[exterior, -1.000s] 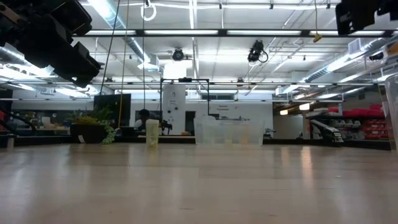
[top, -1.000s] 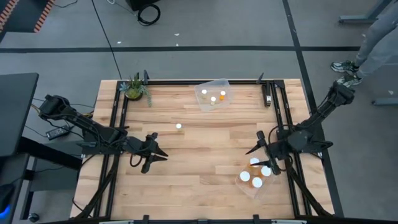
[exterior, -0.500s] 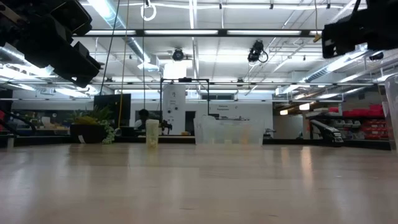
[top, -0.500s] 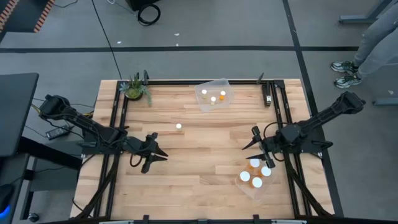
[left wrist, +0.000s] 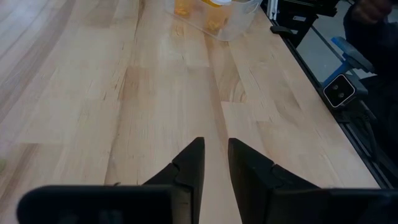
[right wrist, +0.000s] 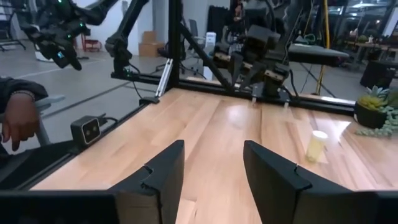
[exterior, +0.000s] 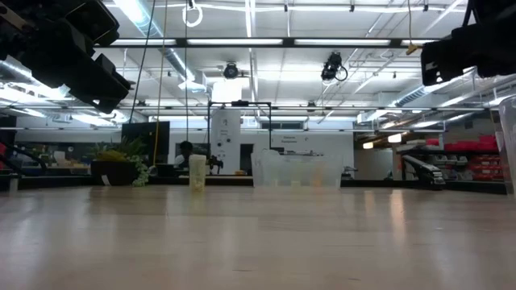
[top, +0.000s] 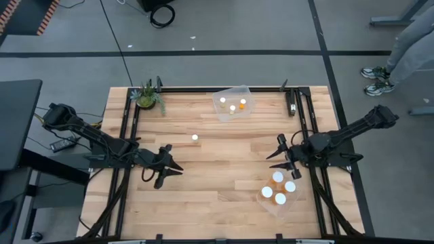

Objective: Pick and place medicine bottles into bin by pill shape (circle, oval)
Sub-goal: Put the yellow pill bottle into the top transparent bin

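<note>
One small medicine bottle (top: 194, 137) with a white cap stands upright on its base, alone on the wooden table; it also shows in the low view (exterior: 197, 171) and the right wrist view (right wrist: 318, 146). A clear bin (top: 232, 103) at the far edge holds three bottles. A second clear bin (top: 278, 196) at the near right holds several. My left gripper (top: 169, 169) hovers over the table's left part, its fingers (left wrist: 214, 163) a little apart with nothing between them. My right gripper (top: 281, 154) hovers just beyond the near-right bin, open and empty (right wrist: 213, 168).
A small potted plant (top: 146, 96) stands at the far left corner. Black frame rails run along the table's left, right and far edges (top: 302, 112). A person's hand (right wrist: 18, 121) shows beyond the table's edge. Bare wood lies between the two arms.
My right gripper has drawn away from above the near-right bin toward the table's far edge and come down a little. The left arm and the bottles have kept still.
</note>
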Controlling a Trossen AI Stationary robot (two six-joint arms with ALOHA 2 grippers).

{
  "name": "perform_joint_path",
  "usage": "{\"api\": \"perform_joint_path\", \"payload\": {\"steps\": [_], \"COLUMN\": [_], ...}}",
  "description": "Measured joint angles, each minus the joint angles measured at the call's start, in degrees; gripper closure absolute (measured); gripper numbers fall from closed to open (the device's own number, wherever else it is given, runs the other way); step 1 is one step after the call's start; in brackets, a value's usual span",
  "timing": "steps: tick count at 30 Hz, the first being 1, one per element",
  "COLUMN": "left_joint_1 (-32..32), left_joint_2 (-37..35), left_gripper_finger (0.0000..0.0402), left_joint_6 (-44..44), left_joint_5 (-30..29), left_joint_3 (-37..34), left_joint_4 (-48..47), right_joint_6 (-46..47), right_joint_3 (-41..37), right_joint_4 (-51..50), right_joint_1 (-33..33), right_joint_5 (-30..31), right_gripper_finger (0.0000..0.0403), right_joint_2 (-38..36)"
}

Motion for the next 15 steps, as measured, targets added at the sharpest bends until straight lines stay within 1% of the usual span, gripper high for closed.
{"api": "perform_joint_path", "payload": {"steps": [4,7,11,15], "left_joint_1": [0.0,0.0,0.0,0.0], "left_joint_2": [0.0,0.0,0.0,0.0], "left_gripper_finger": [0.0318,0.0315,0.0318,0.0323], "left_joint_6": [0.0,0.0,0.0,0.0], "left_joint_5": [0.0,0.0,0.0,0.0], "left_joint_3": [0.0,0.0,0.0,0.0], "left_joint_4": [0.0,0.0,0.0,0.0], "right_joint_6": [-1.2,-1.5,-1.5,3.6], "right_joint_3": [-0.2,-1.5,-3.0,-3.0], "right_joint_4": [0.2,0.4,3.4,2.7], "right_joint_1": [0.0,0.0,0.0,0.0], "right_joint_5": [-2.5,-2.8,-2.8,-2.8], "right_gripper_finger": [0.0231,0.0231,0.0231,0.0231], "right_joint_2": [-0.8,-0.8,-0.8,-0.6]}}
